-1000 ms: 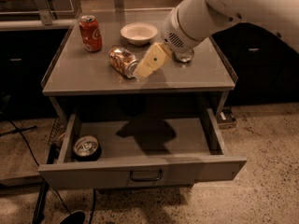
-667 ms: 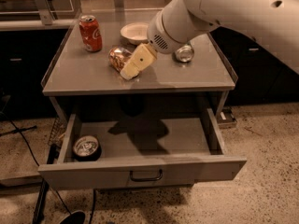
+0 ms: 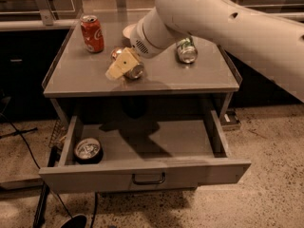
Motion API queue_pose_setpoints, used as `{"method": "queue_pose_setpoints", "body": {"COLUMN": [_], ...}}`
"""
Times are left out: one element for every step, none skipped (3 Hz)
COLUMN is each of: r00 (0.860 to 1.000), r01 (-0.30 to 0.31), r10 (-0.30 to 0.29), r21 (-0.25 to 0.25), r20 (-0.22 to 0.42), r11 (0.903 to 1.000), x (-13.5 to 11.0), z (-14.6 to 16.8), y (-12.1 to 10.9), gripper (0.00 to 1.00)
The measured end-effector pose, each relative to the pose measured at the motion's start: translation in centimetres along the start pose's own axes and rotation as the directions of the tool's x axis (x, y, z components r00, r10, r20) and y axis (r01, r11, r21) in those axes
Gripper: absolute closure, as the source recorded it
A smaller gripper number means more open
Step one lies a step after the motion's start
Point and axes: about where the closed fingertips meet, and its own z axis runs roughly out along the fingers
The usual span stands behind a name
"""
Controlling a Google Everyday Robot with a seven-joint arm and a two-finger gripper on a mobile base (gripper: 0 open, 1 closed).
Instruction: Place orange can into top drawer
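- Camera view: the orange can lies on its side on the grey surface, just toward 8 o'clock from its middle.
- The pincer sits right over the can, touching it; it is open and does not grip.
- The white arm comes in from 2 o'clock.
- A red cola can stands at 10 o'clock; a green can lies at 2 o'clock.
- The top drawer below is pulled open, with a silver-topped can at its 8 o'clock corner.
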Motion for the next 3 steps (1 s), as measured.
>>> {"method": "queue_pose_setpoints", "body": {"r00": [1.000,0.999,0.998], "r01": [-0.026,-0.042,-0.061], "r10": [0.026,0.042,0.062], "r21": [0.003,0.010,0.017], "r20": [-0.007,-0.003,-0.012], "r11": [0.9997,0.9991,0.9980], "x": [0.0,0.2,0.9], "z": [2.5,4.6,6.4], "y": [0.0,-0.1,-0.5], "gripper": [0.00,0.00,0.00]}}
